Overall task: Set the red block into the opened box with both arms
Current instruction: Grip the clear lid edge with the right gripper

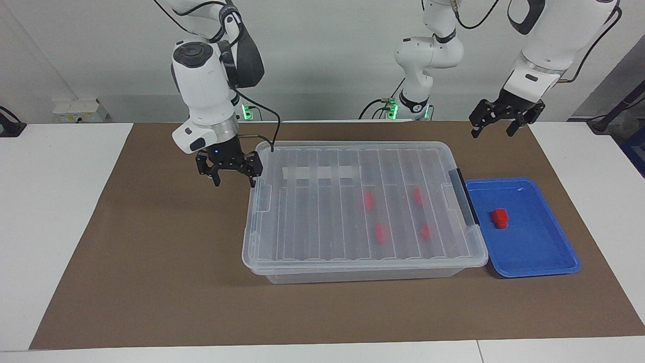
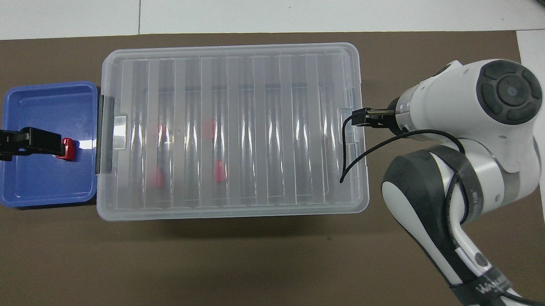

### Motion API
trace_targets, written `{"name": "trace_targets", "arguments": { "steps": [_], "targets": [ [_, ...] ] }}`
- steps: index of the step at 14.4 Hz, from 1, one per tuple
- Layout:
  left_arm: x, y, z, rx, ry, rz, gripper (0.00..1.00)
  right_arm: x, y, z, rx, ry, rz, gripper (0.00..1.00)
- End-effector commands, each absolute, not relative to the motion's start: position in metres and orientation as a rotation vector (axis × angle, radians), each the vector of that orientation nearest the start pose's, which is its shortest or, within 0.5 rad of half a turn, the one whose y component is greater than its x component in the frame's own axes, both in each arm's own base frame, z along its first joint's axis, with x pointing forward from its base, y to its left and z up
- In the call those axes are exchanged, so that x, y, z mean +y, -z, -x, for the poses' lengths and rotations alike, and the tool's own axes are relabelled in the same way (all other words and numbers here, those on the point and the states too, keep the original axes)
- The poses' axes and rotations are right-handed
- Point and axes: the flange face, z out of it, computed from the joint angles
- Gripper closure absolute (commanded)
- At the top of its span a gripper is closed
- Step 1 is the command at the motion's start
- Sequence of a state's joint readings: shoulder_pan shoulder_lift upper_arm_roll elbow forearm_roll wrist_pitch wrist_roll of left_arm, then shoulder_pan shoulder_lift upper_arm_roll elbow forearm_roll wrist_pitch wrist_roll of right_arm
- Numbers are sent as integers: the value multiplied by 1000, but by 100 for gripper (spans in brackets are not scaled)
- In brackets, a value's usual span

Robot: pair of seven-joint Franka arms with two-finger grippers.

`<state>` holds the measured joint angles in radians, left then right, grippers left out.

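Observation:
The red block (image 1: 500,218) (image 2: 67,149) lies in a shallow blue tray (image 1: 534,267) (image 2: 47,197). The tray sits against the end of the box (image 1: 352,275) (image 2: 238,211) that carries a black handle (image 1: 463,196). The box's ribbed clear lid (image 1: 322,212) is on and closed, and several more red blocks (image 1: 369,200) show through it. My right gripper (image 1: 234,181) hangs open just off the box's end toward the right arm's side, empty. My left gripper (image 1: 492,134) (image 2: 32,141) waits open and raised near the tray, holding nothing.
A brown mat (image 1: 151,262) covers the table under the box and tray. White tabletop (image 1: 50,201) lies at both ends. The right arm's black cable (image 2: 345,155) loops over the box's corner.

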<state>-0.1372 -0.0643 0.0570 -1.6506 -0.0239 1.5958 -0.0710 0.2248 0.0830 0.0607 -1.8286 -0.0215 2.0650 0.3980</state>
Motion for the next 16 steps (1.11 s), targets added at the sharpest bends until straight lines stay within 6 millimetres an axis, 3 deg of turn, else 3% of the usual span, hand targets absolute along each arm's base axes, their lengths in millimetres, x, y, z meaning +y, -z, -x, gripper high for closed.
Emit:
{"name": "trace_targets", "arguments": {
  "steps": [1,8,14,16],
  "targets": [
    [-43,-626,-532,2,16,3165,0,187,-494,-573,132,247,3105,0],
    [-43,-626,-531,2,14,3165,0,180,-469,-554,120,165,3150,0],
    [-43,-626,-532,2,16,3165,0,168,-467,-552,119,117,3180,0],
    [-43,-626,-531,2,14,3165,0,155,-467,-554,84,104,3192,0]
  ]
}}
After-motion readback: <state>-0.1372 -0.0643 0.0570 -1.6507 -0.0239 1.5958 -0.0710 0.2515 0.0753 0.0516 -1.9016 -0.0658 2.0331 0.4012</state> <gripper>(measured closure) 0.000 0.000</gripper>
